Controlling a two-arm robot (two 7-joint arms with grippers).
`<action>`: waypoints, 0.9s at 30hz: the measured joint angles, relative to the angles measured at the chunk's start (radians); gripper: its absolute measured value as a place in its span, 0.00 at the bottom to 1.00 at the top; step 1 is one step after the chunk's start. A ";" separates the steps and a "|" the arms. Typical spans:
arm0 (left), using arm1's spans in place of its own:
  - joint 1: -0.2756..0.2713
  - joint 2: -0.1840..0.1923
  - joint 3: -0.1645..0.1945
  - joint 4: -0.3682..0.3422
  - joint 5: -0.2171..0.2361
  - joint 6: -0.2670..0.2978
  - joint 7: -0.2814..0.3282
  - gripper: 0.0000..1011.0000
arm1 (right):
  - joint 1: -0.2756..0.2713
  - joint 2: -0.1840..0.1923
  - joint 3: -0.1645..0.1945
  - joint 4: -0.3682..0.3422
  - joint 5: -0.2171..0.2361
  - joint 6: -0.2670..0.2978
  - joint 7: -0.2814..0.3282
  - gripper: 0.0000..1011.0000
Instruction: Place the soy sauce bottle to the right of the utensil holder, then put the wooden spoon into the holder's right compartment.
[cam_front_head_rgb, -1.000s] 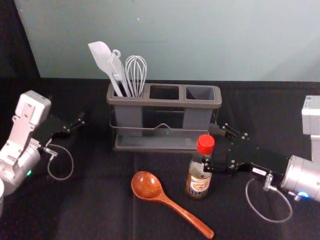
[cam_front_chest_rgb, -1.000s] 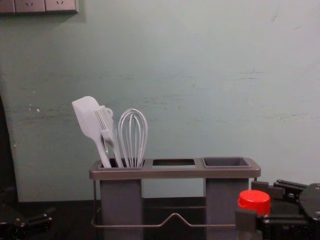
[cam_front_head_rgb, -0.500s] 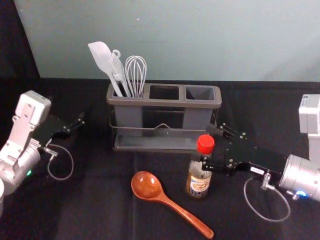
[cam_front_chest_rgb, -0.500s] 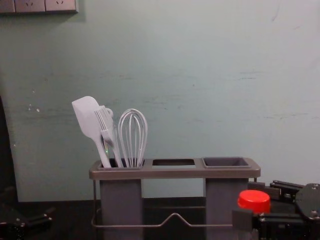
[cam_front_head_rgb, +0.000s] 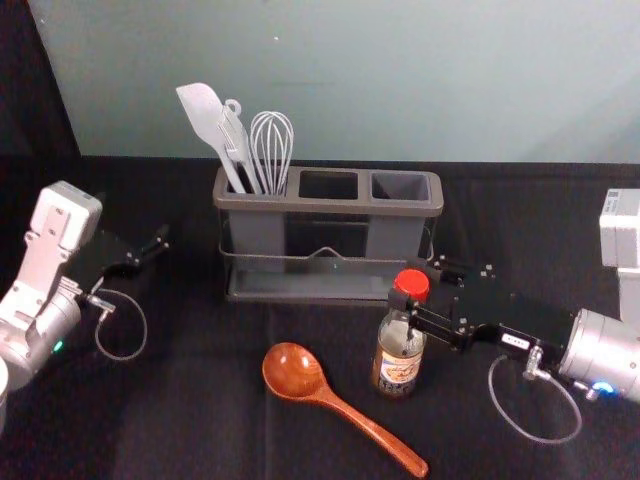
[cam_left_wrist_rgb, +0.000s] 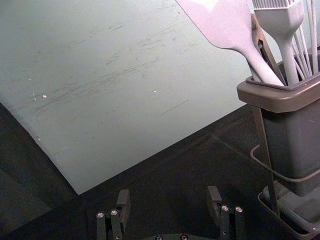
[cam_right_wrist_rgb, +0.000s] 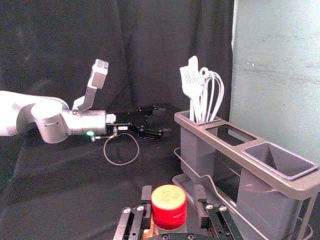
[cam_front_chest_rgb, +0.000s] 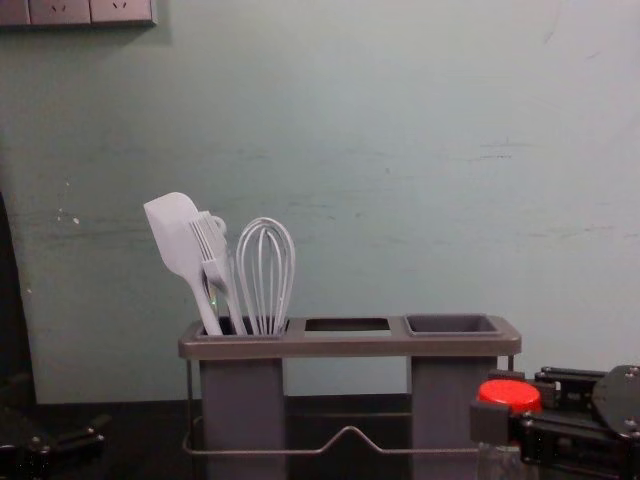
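Note:
In the head view my right gripper (cam_front_head_rgb: 411, 283) reaches in from the right around the red-capped top of the soy sauce bottle (cam_front_head_rgb: 398, 366), which stands upright before the holder's right part. The right wrist view shows the red cap (cam_right_wrist_rgb: 169, 206) between the fingers of my right gripper (cam_right_wrist_rgb: 173, 201), with a gap on one side; it is open, though narrowed. The wooden spoon (cam_front_head_rgb: 292, 371) lies left of the bottle, handle toward the front right. The utensil holder (cam_front_head_rgb: 330, 205) has a vacant right compartment (cam_front_head_rgb: 400, 186). My left gripper (cam_front_head_rgb: 160, 243) is parked at the left, open in its wrist view (cam_left_wrist_rgb: 168, 200).
A white spatula (cam_front_head_rgb: 204, 117), a brush and a whisk (cam_front_head_rgb: 272, 150) stand in the holder's left compartment. Behind the holder is a pale wall (cam_front_head_rgb: 400, 80). Black cloth (cam_front_head_rgb: 530, 215) extends to the holder's right.
My right gripper's fingers have drawn closer together around the bottle's top, after the gripper shifted slightly. The bottle, spoon and left arm look unmoved.

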 joint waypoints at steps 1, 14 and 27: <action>0.000 0.000 0.000 0.000 0.000 0.000 0.000 0.99 | 0.000 0.000 0.000 0.000 0.000 0.000 0.000 0.50; 0.000 0.000 0.000 0.000 0.000 0.000 0.000 0.99 | -0.008 0.009 0.006 -0.014 0.013 -0.013 0.000 0.38; 0.000 0.000 0.000 0.000 0.000 0.000 0.000 0.99 | -0.129 0.119 0.123 -0.119 0.027 -0.053 -0.055 0.37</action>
